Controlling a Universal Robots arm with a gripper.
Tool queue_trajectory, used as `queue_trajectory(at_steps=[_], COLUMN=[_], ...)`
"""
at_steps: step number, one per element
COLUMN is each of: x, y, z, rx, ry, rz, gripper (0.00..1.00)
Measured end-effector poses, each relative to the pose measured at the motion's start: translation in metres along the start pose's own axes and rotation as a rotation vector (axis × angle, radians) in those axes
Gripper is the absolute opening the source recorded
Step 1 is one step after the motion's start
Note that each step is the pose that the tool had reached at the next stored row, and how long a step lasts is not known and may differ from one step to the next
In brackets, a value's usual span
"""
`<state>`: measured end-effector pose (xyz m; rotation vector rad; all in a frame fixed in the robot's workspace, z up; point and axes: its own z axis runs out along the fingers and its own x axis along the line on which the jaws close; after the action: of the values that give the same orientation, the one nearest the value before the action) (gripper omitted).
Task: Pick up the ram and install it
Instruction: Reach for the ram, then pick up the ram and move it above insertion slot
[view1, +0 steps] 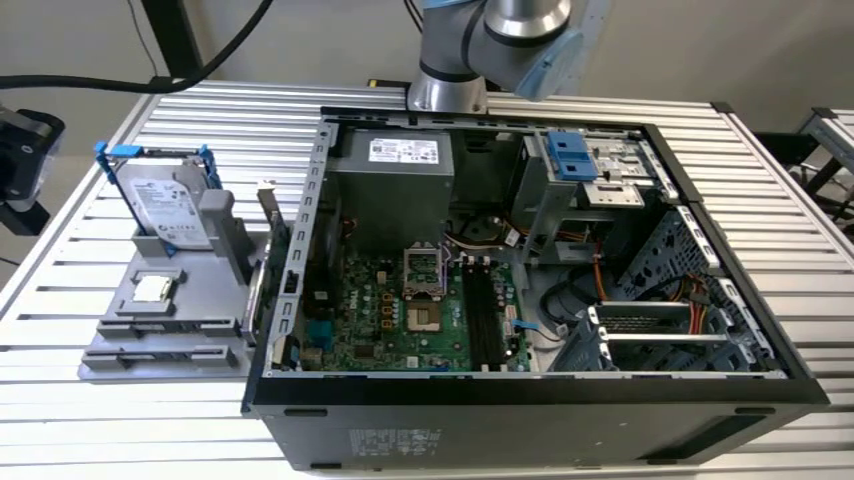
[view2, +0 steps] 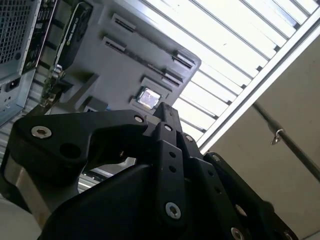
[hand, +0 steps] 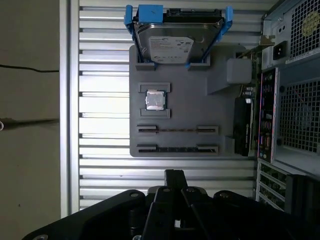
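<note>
Your fingers (hand: 173, 175) were clenched together, empty, over the surface (hand: 100, 95); the ram (hand: 177, 149) sat slotted in the grey holder (hand: 190, 100) just beyond their tips.

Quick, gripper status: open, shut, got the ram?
Gripper: jaws shut, holding nothing. The ram sits in a slot of the gray holder.
</note>
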<state>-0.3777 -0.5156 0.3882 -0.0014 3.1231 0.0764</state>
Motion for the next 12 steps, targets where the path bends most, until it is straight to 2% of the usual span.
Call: queue_trajectory(at_steps=[12], x=[0.0000], y=[0.0000], z=[0.0000], rx=[-0.0001], ry=[0.0003], rz=[-0.005], gripper=[0.00])
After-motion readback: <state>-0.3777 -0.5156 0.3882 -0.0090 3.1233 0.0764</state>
